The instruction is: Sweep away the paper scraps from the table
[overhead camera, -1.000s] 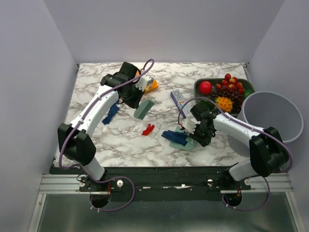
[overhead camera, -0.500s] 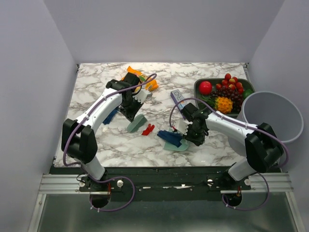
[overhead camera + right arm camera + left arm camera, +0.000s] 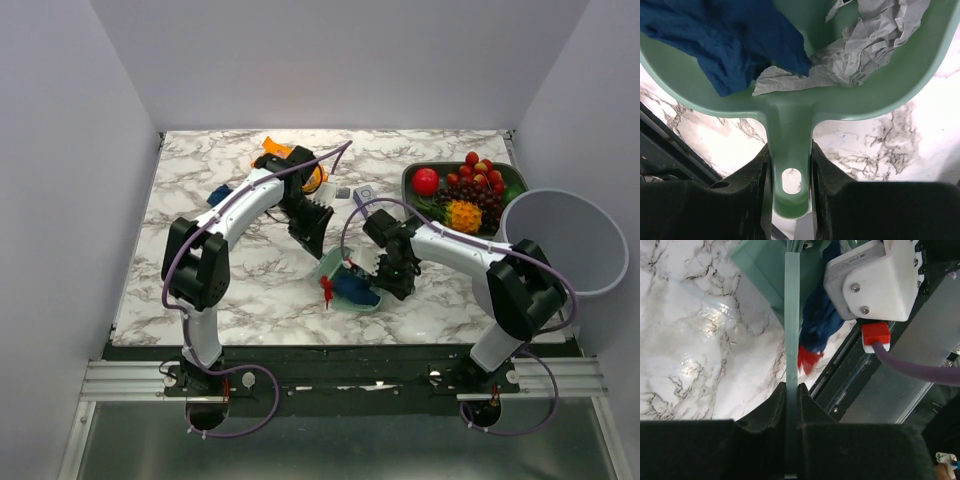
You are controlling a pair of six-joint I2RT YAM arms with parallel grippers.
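The left gripper (image 3: 791,392) is clamped tight on a pale green hand brush (image 3: 792,315), whose edge stands at the mouth of the green dustpan (image 3: 880,95). The right gripper (image 3: 790,160) is closed partway around the dustpan's handle and holds the pan low near the middle of the table (image 3: 250,300). Of the paper scraps, a large blue scrap (image 3: 735,40) already lies inside the pan beside a grey crumpled paper (image 3: 870,35). A small red scrap (image 3: 327,290) sits right at the pan's lip next to the brush (whether it rests on the lip or on the marble I cannot tell). Another blue bit (image 3: 218,193) shows on the table by the left arm, well away from the pan. These scraps look feather-light and limp, so I judge they would slide or flutter at the least push, and could skip over the lip or cling to the brush if swept fast. They are too thin to pinch off a flat top. The sensible hold is on the tools: brush pressed flat to the marble, pan lip touching it, and each bit pushed slowly from behind.
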